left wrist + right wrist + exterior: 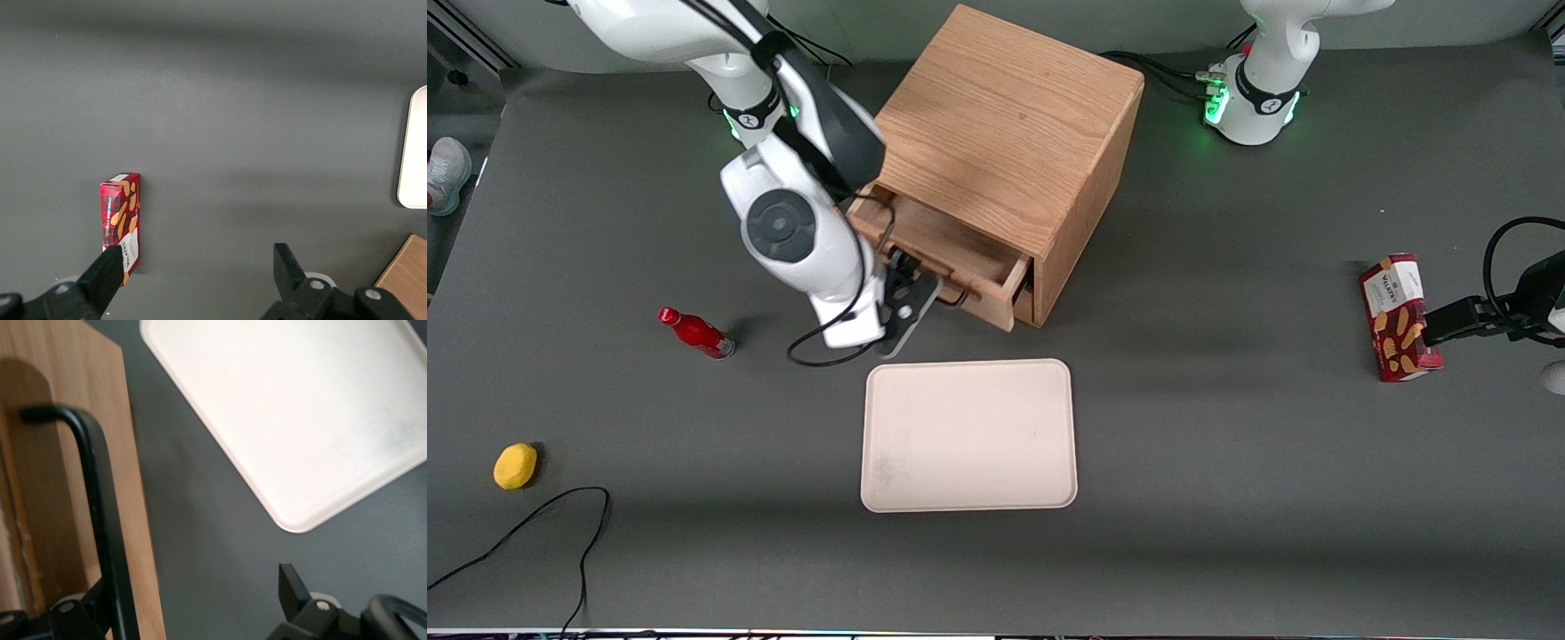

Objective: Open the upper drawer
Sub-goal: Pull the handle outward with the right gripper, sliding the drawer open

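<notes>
1. Tray [969,436], pale and with nothing on it, lies nearest to the front camera on the counter [1227,462], in front of the cabinet [1005,133]. I judge it is put there to receive things later; it plays no part in the pull.
2. Toward the working arm's end I see a yellow lemon [515,466] and, farther from the camera, a red bottle [696,332] lying on its side. Both are well apart from the drawer's path.
3. My end effector [907,298] hangs just in front of the upper drawer [947,249], well above the counter and pointing almost straight down. In the right wrist view its fingers [290,583] are spread, not clenched, and the black handle [100,507] passes between them, close to one finger.
4. The upper drawer stands partly out of the cabinet, its inside showing from above. I judge the opening is only partly done and much more travel remains.
5. If I pull further with released fingers, the bar could slip out.
</notes>
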